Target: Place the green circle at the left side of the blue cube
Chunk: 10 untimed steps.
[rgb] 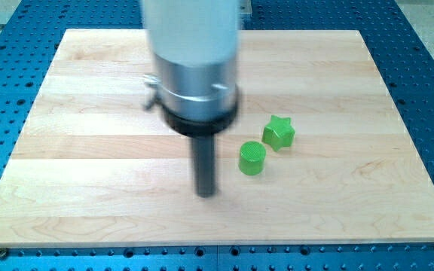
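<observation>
The green circle [252, 158] lies on the wooden board [89, 165] a little right of the view's centre. A green star [279, 132] sits just to its upper right, close to it. My tip [206, 193] rests on the board to the left of the green circle and slightly lower in the view, apart from it. No blue cube shows; the arm's grey body [194, 68] covers part of the board's upper middle.
The board lies on a blue perforated table [6, 90] that frames it on all sides. The arm's body and its dark collar [200, 120] hang over the board's upper centre and hide what lies behind them.
</observation>
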Motion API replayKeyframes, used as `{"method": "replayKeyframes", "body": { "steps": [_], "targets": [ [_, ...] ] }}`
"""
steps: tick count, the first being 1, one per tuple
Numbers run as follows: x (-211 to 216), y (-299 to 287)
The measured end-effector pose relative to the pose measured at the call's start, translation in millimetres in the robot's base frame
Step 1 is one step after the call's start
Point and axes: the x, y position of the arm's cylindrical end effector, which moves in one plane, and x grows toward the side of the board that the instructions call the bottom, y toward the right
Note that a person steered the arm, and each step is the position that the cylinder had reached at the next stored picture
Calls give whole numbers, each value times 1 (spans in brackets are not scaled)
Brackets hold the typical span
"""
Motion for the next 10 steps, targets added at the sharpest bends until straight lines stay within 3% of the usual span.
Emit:
{"method": "replayKeyframes", "body": {
  "steps": [1, 2, 3, 4, 5, 6, 7, 8, 9, 10],
  "targets": [
    [-18, 73],
    [-68, -43],
    [-103, -74],
    [-107, -103],
    [-139, -90],
    [-88, -106],
    [-94, -25],
    [-146, -37],
    [-153, -101],
    [-160, -76]
  ]
}}
